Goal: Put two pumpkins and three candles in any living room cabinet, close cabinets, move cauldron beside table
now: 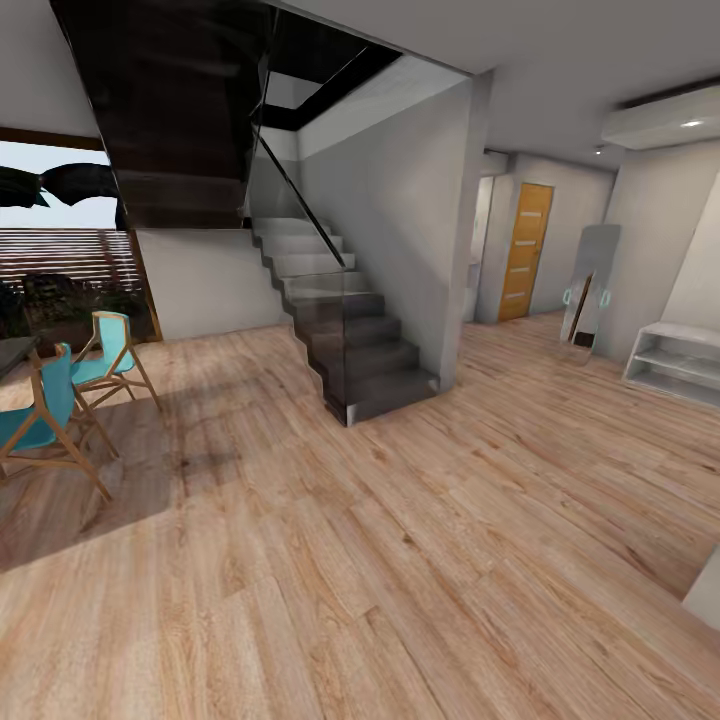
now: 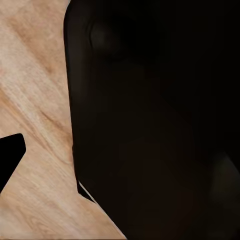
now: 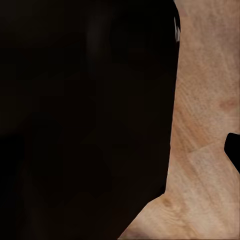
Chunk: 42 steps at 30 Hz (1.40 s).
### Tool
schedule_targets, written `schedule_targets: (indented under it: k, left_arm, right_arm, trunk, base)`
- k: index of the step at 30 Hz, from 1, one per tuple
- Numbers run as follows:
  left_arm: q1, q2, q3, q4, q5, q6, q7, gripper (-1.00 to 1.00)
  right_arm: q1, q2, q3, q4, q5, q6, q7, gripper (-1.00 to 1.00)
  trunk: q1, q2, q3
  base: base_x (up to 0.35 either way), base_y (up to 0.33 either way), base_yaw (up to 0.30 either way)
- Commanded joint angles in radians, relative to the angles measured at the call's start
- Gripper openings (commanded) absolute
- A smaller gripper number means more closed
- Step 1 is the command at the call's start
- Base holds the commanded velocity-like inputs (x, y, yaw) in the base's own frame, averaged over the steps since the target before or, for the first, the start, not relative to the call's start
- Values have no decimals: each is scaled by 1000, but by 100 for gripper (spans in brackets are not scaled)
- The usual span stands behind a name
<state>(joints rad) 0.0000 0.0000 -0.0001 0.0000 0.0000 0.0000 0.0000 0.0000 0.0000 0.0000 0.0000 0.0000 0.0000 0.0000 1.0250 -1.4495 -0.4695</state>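
Observation:
The pumpkins, the candles, the cabinet and the cauldron are out of view. I face an open room with a pale wood plank floor point(image 1: 400, 560). In the left wrist view a big dark rounded body point(image 2: 155, 120) hangs over the floor, and a small black tip point(image 2: 10, 157) juts in at the edge. The right wrist view has a similar dark mass point(image 3: 85, 120) and a black sliver point(image 3: 234, 150) over the planks. Neither wrist view lets me read how the fingers stand.
A dark staircase point(image 1: 350, 340) with a glass rail rises ahead beside a grey wall. Two turquoise chairs point(image 1: 70, 390) stand at a dark tabletop point(image 1: 15, 352) on the left. An orange door point(image 1: 525, 250), a leaning mirror point(image 1: 590, 285) and a low white shelf point(image 1: 675, 365) are at the right.

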Motion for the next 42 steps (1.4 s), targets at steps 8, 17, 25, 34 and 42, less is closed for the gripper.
schedule_targets:
  k: [8, 17, 25, 34, 42]
  left_arm:
    - [9, -6, 8, -12, 10, -42, -6, 100]
    - [9, -9, 8, -12, 12, -76, -6, 100]
    - [9, -11, 9, -12, 12, -76, -6, 100]
    - [9, -9, 9, -12, 11, -82, -6, 100]
    - [11, -7, 8, -12, 13, -153, -2, 100]
  right_arm:
    - [-2, 1, 4, -1, 8, -30, -4, 100]
    - [-2, 4, 6, 9, 17, -81, -15, 100]
    - [-2, 7, 6, 9, 20, -126, -16, 100]
    - [-2, 8, 6, 9, 21, -205, -16, 100]
    - [-2, 8, 6, 8, 21, -207, -15, 100]
  trunk:
    - [0, 0, -1]
    - [0, 0, -7]
    - [0, 0, -11]
    - [0, 0, -16]
    - [0, 0, -20]
  base:
    - [159, 67, 4]
    - [44, 1, 209]
    - [3, 0, 249]
    - [0, 0, 251]
    - [0, 0, 251]
